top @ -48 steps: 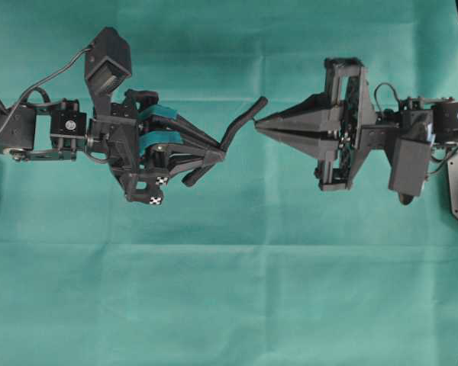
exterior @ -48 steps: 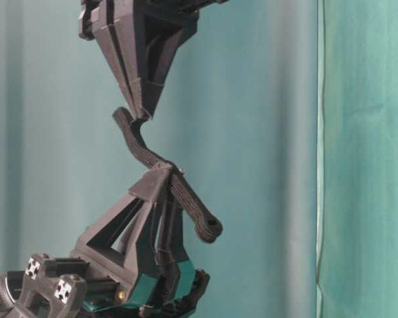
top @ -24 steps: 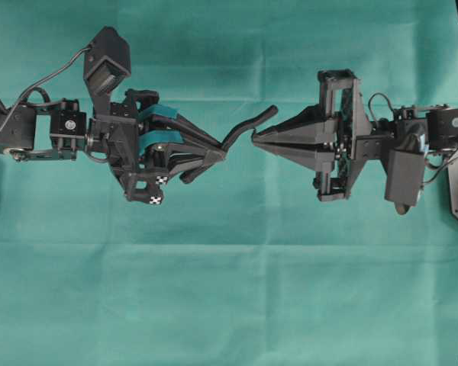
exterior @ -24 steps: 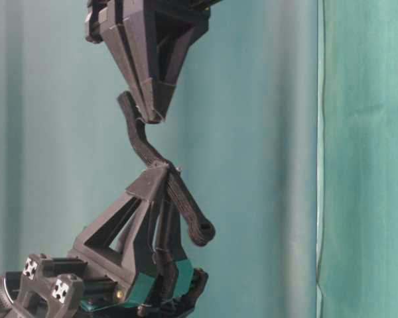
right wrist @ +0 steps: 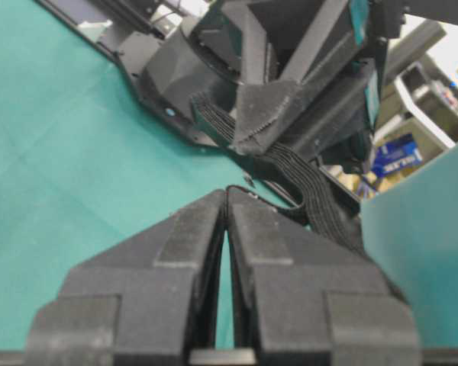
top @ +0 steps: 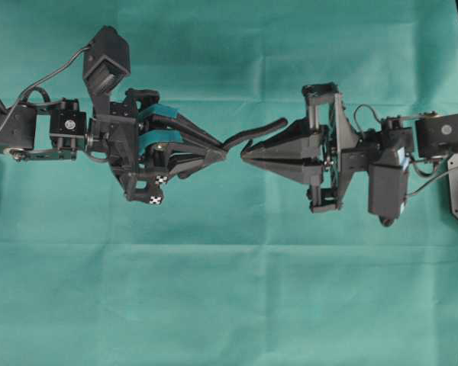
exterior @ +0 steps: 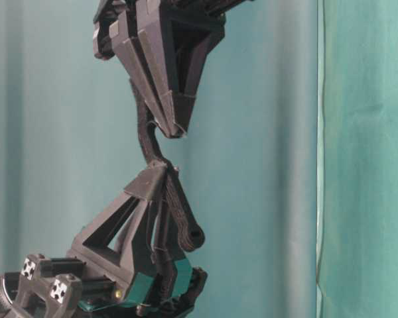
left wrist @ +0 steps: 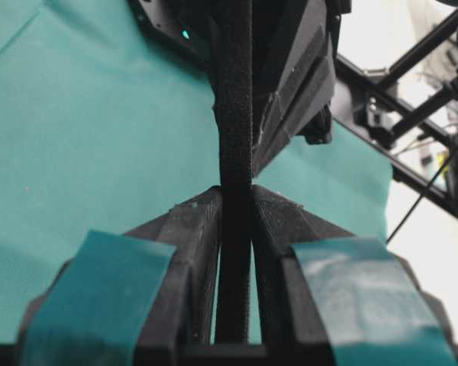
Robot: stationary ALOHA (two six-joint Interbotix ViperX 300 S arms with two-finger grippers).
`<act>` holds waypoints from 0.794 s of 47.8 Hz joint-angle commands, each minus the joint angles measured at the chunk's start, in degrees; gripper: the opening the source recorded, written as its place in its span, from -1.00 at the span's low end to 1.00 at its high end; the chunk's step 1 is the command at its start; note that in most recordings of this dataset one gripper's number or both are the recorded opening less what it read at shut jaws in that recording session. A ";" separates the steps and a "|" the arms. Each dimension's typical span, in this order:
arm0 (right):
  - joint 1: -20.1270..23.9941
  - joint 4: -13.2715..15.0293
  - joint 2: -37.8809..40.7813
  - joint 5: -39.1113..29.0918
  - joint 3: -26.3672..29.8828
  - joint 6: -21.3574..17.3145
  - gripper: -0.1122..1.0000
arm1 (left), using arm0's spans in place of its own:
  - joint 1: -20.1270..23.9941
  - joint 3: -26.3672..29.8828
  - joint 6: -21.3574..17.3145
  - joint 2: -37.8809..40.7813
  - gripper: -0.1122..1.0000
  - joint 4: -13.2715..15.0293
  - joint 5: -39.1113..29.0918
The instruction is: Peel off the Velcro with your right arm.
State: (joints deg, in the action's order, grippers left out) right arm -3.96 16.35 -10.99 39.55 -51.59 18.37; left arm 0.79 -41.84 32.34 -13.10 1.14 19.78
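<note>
Velcro (left wrist: 235, 152) top cut off, lower end hidden between jaws

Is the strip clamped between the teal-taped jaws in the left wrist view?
Yes, the black strip runs straight down into the narrow gap of the left gripper, pinched by its teal-taped jaws.

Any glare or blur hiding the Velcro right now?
Left wrist view: the Velcro is sharp, with blown-out white at upper right. Right wrist view: near right claw soft, background glare. Overhead: even light. Table-level: black strip merges with the claws.
</note>
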 commanded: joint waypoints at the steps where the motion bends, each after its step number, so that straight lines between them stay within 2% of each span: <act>1: 0.88 0.09 -0.09 -0.09 1.58 0.00 -0.97 | 0.35 0.88 -0.09 -0.53 -0.62 0.09 0.79; 15: 1.93 2.20 1.49 -0.44 2.72 -0.35 -0.97 | 0.35 0.88 -0.09 -0.53 -0.62 0.09 0.79; 27: 3.08 2.29 2.81 -3.69 4.22 -0.44 -0.97 | 0.35 0.88 -0.09 -0.53 -0.62 0.09 0.79; 38: 4.48 3.69 4.13 -6.77 5.71 -0.44 -0.97 | 0.35 0.79 -0.09 -0.53 -0.62 0.09 0.97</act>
State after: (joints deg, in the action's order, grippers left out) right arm -0.44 19.51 -6.77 33.31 -47.29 18.02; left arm 0.79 -41.84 32.34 -13.01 1.23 19.78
